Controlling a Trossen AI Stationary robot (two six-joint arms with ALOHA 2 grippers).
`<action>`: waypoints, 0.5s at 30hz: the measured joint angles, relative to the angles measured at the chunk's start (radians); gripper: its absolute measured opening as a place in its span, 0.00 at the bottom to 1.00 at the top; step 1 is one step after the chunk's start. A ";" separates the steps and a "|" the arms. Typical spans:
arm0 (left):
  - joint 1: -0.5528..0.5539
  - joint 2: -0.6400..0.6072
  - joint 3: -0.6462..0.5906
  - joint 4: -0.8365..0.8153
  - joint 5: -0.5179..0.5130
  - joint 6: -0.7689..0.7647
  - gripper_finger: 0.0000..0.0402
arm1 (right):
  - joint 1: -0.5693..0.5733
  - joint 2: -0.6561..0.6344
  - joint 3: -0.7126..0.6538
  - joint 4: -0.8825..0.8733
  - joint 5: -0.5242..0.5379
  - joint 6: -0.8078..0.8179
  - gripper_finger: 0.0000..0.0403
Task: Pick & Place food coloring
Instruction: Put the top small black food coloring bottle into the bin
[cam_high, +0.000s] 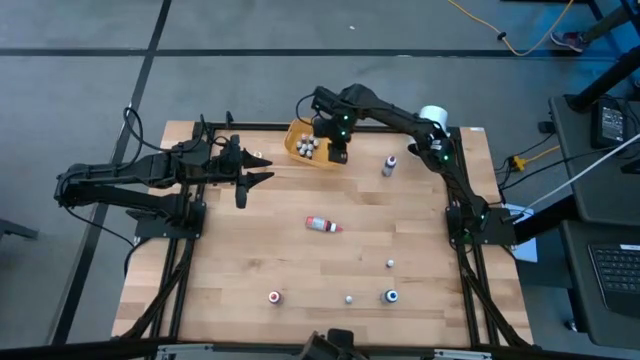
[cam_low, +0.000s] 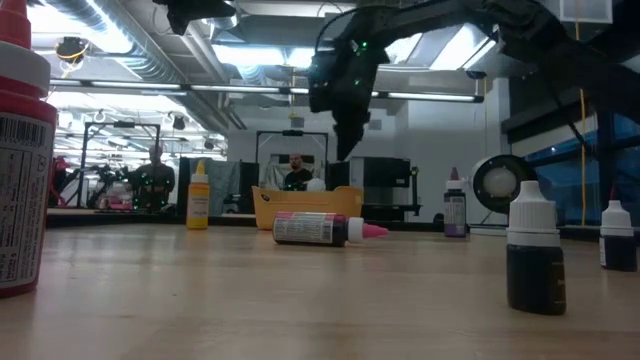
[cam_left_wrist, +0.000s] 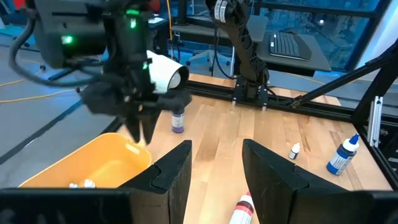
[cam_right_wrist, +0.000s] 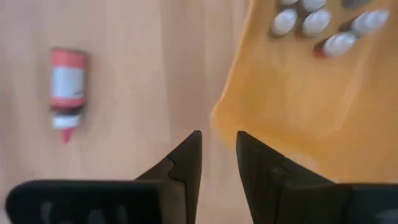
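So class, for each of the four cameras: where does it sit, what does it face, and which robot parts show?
High: overhead, straight down on the table; both arms.
Low: table height, facing the room; right hand above.
Left wrist: faces the orange bowl; own fingers.
Right wrist: looks down at the bowl's rim; own fingers, apart, empty.
Shared: all four show the pink-tipped bottle, lying down.
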 joint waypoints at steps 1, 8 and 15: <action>0.000 0.000 0.000 0.000 0.000 0.000 0.35 | 0.000 -0.011 0.000 -0.020 -0.009 0.001 0.24; 0.000 0.000 0.000 0.000 0.000 0.000 0.35 | -0.004 -0.175 -0.079 -0.032 -0.047 0.004 0.19; 0.000 0.000 0.000 0.000 0.000 0.000 0.35 | 0.028 -0.528 -0.480 0.105 -0.107 0.059 0.18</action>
